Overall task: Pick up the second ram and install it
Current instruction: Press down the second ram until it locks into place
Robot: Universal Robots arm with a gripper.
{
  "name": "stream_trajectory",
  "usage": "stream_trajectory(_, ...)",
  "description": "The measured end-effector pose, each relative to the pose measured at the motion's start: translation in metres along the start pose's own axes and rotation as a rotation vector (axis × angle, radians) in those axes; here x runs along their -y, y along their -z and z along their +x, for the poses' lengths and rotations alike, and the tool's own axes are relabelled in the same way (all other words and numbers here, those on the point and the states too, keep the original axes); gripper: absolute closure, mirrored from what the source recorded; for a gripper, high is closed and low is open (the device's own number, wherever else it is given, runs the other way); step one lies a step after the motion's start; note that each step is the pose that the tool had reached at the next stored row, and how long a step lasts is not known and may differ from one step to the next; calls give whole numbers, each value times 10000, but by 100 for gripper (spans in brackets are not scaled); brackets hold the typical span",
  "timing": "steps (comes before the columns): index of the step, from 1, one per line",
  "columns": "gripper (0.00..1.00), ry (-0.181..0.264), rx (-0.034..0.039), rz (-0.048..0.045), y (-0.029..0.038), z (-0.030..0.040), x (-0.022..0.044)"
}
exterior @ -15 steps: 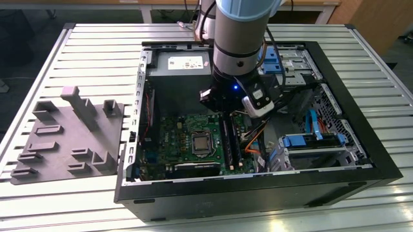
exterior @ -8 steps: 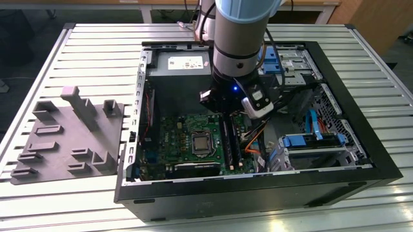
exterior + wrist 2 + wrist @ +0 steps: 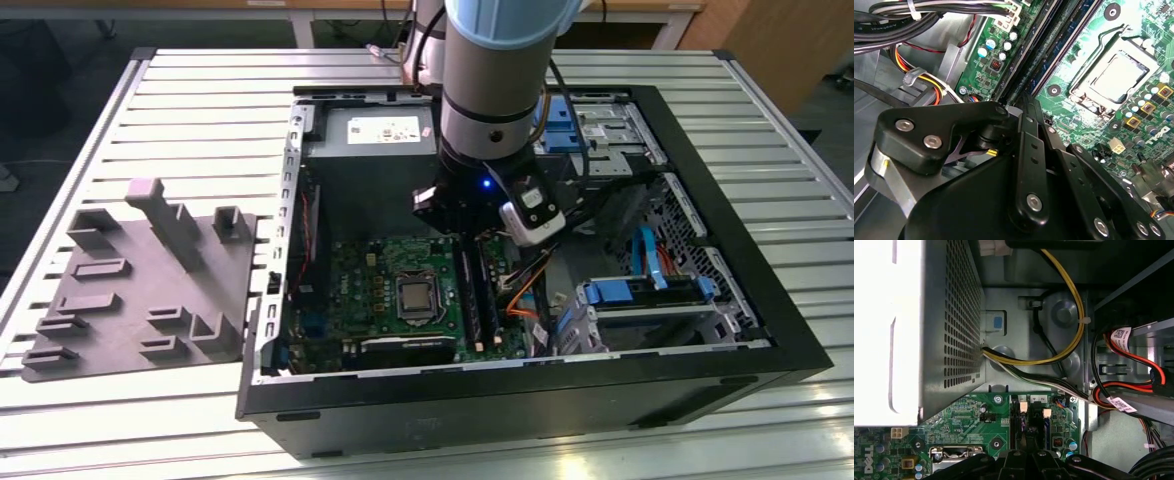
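The gripper (image 3: 1026, 107) hangs over the motherboard's (image 3: 367, 285) memory slots (image 3: 478, 290), beside cables (image 3: 527, 290); its grip can't be made out, perhaps closed.

Hung inside the open computer case (image 3: 747, 330), directly above the memory slots (image 3: 474, 290) on the motherboard (image 3: 367, 290): the pincer (image 3: 461, 225). Lay just beside it toward the exterior view's left, the processor socket (image 3: 416, 298); sat behind it against the far wall, the power supply (image 3: 374, 135). Stood to its right the drive bays (image 3: 641, 300). Rested well apart, outside the case on the table (image 3: 200, 100), a moulded tray (image 3: 140, 285).
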State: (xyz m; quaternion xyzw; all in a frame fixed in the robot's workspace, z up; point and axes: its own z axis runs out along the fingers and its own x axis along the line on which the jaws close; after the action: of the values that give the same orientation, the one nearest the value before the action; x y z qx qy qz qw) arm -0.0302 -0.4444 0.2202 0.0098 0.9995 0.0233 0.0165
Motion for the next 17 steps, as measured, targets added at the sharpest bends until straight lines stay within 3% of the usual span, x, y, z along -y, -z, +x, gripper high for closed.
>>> stream_trajectory(17,89,0,0,1,-36,1,2)
